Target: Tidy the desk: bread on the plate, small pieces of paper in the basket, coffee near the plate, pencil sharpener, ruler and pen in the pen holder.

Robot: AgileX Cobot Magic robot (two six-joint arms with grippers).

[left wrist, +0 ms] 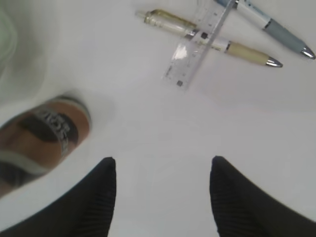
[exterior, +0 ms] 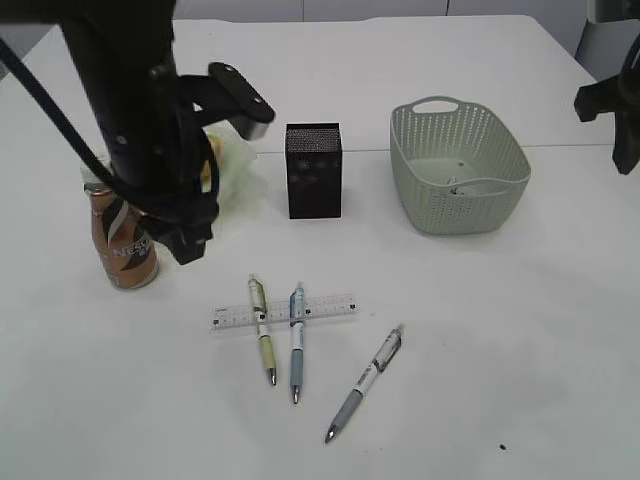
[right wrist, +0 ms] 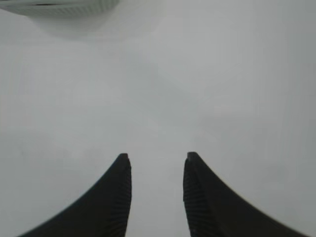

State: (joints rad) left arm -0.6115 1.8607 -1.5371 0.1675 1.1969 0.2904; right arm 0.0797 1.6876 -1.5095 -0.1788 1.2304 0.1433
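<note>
Presently the left gripper hangs with jaws apart and empty, above bare table, the coffee can at its nine o'clock. The right gripper is likewise parted, holding nothing. The ruler lies flat across two pens near table centre; a third pen lies apart at four o'clock. The ruler looks thin, stiff, light and slick, probably hard to pinch flat; its overhanging end seems the better hold. The pens are slender and liable to roll; mid-barrel suits. The pen holder stands at twelve o'clock, basket at two.
</note>
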